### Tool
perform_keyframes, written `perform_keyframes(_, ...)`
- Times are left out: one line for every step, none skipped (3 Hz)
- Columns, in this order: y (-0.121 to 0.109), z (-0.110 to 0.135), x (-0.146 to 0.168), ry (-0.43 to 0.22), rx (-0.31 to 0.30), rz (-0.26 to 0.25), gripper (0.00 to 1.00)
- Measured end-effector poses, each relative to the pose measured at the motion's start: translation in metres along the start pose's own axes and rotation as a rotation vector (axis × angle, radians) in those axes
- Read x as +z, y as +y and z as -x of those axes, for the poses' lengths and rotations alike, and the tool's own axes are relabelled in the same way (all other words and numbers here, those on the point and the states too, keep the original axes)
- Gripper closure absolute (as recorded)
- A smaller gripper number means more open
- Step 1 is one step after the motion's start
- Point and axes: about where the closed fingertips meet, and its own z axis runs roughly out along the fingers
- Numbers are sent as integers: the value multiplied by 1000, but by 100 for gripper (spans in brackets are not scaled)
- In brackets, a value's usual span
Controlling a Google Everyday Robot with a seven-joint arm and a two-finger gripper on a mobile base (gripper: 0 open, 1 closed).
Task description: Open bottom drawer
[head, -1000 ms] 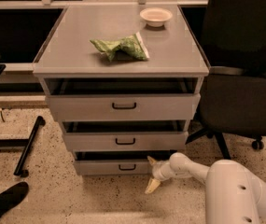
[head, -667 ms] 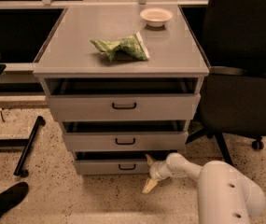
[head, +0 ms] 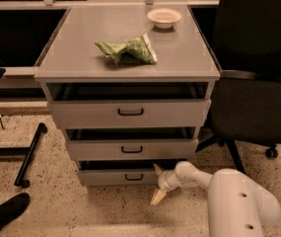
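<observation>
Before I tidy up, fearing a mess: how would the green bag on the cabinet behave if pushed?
The green bag looks crumpled, probably light and floppy; it would likely slide, not roll. The gripper sits low by the bottom drawer.

The bottom drawer (head: pixel 115 177) has a grey front and a black handle; the gripper (head: pixel 156 184), at that drawer's right end just above the floor, has cream fingers (head: pixel 158 197) on a white arm (head: pixel 238 201); the table (head: pixel 184 58) is grey; the bag (head: pixel 126 50) green; the bowl (head: pixel 164 17) off-white; the chair (head: pixel 258 107) black; the floor (head: pixel 56 206) speckled beige.
</observation>
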Motion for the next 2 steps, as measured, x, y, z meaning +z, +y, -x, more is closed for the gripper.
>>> perform_keyframes(3,2,0,5,6,15,0)
perform_keyframes(9,3,-2,5,18,33,0)
